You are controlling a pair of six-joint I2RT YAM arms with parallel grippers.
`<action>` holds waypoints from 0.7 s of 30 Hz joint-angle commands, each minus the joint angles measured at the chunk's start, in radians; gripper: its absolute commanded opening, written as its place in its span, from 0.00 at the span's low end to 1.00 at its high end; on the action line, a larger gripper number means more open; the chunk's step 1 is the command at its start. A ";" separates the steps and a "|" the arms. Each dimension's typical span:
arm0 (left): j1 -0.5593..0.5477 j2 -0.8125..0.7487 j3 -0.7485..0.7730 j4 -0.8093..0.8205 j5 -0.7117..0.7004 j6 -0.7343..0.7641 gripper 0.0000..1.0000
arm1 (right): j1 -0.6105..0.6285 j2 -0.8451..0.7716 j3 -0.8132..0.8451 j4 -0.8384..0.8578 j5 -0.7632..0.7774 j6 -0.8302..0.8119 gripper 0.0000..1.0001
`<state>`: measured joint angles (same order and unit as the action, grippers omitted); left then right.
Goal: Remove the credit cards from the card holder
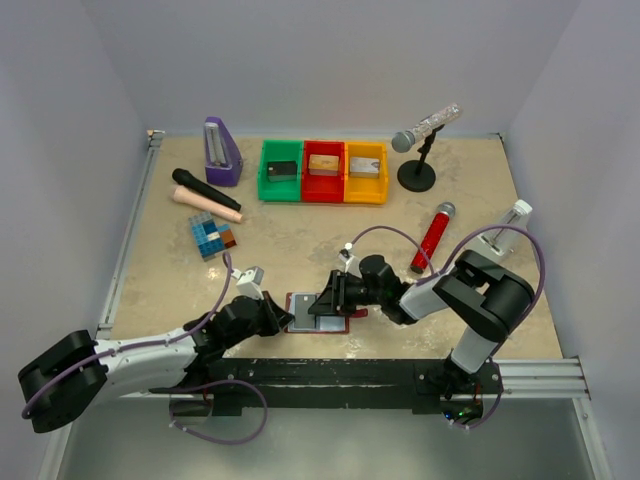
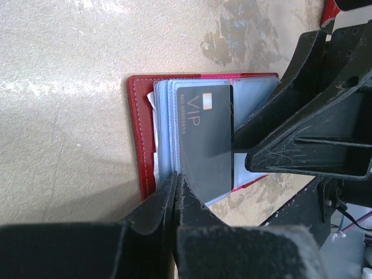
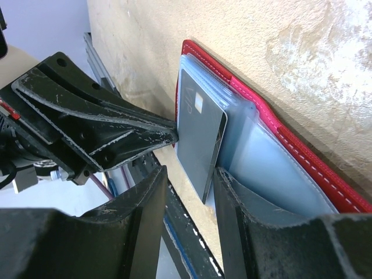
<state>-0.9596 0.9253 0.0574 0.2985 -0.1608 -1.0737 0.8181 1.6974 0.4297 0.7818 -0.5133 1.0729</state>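
Where the holder lies: the small dark-red leather-like folding card holder is open flat on the beige marbled table, close to its near edge, between the two arms.
Card being worked: a dark grey flat card marked VIP lies on top of the pale bluish clear pockets. Its free end sticks out of them and seems a little raised.
Left gripper: the jaws are fully closed, with the tips set against the pocket edge beside the card's corner. Whether a thin pocket leaf is pinched between them, I cannot tell.
Right gripper: the jaws are partly apart around the card's free end, one finger at its underside and the other off its face. The card looks not clamped yet.
Other cards: none visible; they may sit deeper in the pockets.
Risk, holder dragged: if the left tips slip off, a pull on the card would probably carry the whole holder along.
Risk, wrong grip: closing here may also catch a pocket leaf, so the card jams or bends.
Risk, drop: a weak pinch on the smooth card could let it slide off over the near edge.
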 commanded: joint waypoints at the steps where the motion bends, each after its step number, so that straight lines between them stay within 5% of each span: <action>1: -0.008 0.037 -0.042 0.033 0.073 0.000 0.00 | 0.033 0.005 0.023 0.186 -0.090 0.028 0.41; 21: -0.008 -0.006 -0.057 0.034 0.061 -0.005 0.00 | 0.032 0.010 0.035 0.310 -0.186 0.039 0.41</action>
<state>-0.9577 0.9176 0.0536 0.3119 -0.1497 -1.0782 0.8227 1.7279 0.4240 0.9371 -0.5972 1.0893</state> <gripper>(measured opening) 0.012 0.414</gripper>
